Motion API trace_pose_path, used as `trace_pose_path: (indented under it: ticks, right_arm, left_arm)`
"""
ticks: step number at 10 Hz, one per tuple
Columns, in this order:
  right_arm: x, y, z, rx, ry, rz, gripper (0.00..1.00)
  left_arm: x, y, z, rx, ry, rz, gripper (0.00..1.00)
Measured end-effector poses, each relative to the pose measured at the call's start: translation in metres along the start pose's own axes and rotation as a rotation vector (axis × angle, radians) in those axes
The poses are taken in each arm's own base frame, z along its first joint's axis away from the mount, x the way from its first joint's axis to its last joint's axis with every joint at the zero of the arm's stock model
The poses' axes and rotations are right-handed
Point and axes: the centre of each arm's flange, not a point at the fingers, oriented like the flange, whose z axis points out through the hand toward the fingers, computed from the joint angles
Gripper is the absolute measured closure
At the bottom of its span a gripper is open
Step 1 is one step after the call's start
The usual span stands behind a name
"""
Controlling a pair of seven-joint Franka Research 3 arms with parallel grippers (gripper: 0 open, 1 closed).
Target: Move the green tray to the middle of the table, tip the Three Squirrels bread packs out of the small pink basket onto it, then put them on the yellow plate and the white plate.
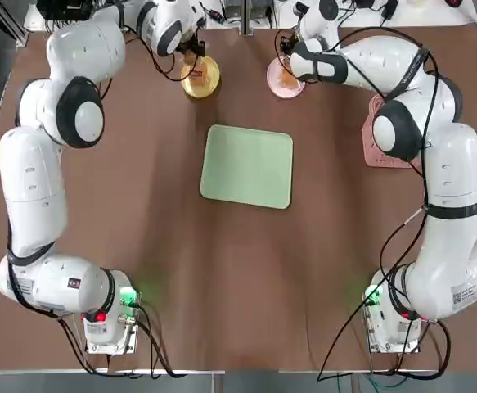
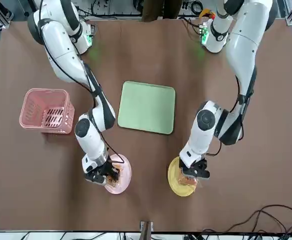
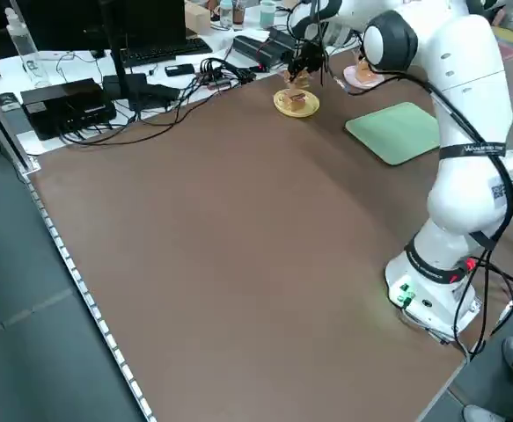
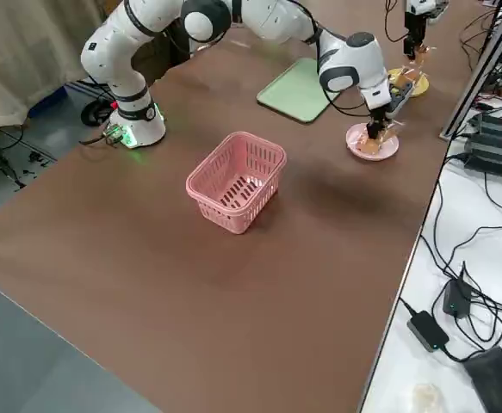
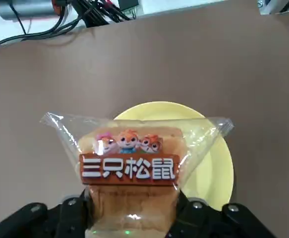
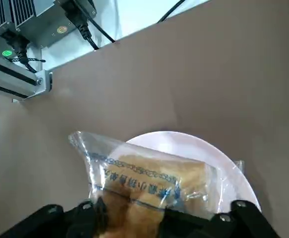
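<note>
At the far edge of the bench, opposite our bases, we are holding both hands over the two plates. Our left hand [image 5: 134, 218] is gripping a Three Squirrels bread pack [image 5: 132, 173] between its fingers, just above the yellow plate [image 1: 200, 78]. Our right hand [image 6: 149, 223] is gripping a second bread pack [image 6: 151, 191] over the white plate [image 6: 184, 148]; in both cases the fingers are standing about a pack's width apart, with the bread wedged between them. The green tray [image 1: 248, 165] is lying bare in the middle of the bench, and the small pink basket [image 2: 45, 111] is standing upright near the right edge, well apart from everything else.

As we judge it, the placing step is nearly finished, and the risk is in the letting go. The slick wrapper may be clinging to a finger, so a pack could be dragged off its small plate as we are lifting away. The right pack is overhanging the plate's rim, so it may be tipping onto the bench once freed. Pressing down could also be sliding a light plate.
</note>
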Motion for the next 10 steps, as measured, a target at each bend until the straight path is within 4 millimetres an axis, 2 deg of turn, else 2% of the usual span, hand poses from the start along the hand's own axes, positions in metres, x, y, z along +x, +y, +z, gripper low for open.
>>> trace_pose_path:
  ticks: [1,2,3,4,5,9,10]
  right_arm:
    - [-0.001,0.001,0.001,-0.001,-0.002,-0.001,0.51]
    - [-0.001,0.001,0.002,-0.002,-0.003,-0.002,0.48]
    - [-0.001,0.001,0.002,-0.002,-0.003,-0.003,0.4]
    - [-0.001,0.001,0.002,-0.002,-0.003,-0.006,0.24]
    - [-0.001,0.001,0.002,-0.002,-0.003,-0.008,0.13]
    - [-0.011,0.006,0.01,-0.022,-0.033,-0.013,0.02]
    - [-0.014,0.007,0.012,-0.033,-0.051,-0.015,0.02]
  left_arm:
    - [-0.003,0.001,0.009,-0.006,-0.005,0.0,0.41]
    - [-0.007,0.003,0.018,-0.01,-0.012,0.001,0.4]
    - [-0.01,0.004,0.023,-0.012,-0.017,0.0,0.37]
    - [-0.011,0.005,0.026,-0.014,-0.019,0.001,0.33]
    - [-0.011,0.005,0.026,-0.017,-0.015,0.0,0.22]
    - [-0.011,0.006,0.027,-0.022,-0.009,-0.001,0.13]
    - [-0.01,0.006,0.027,-0.023,-0.008,-0.002,0.12]
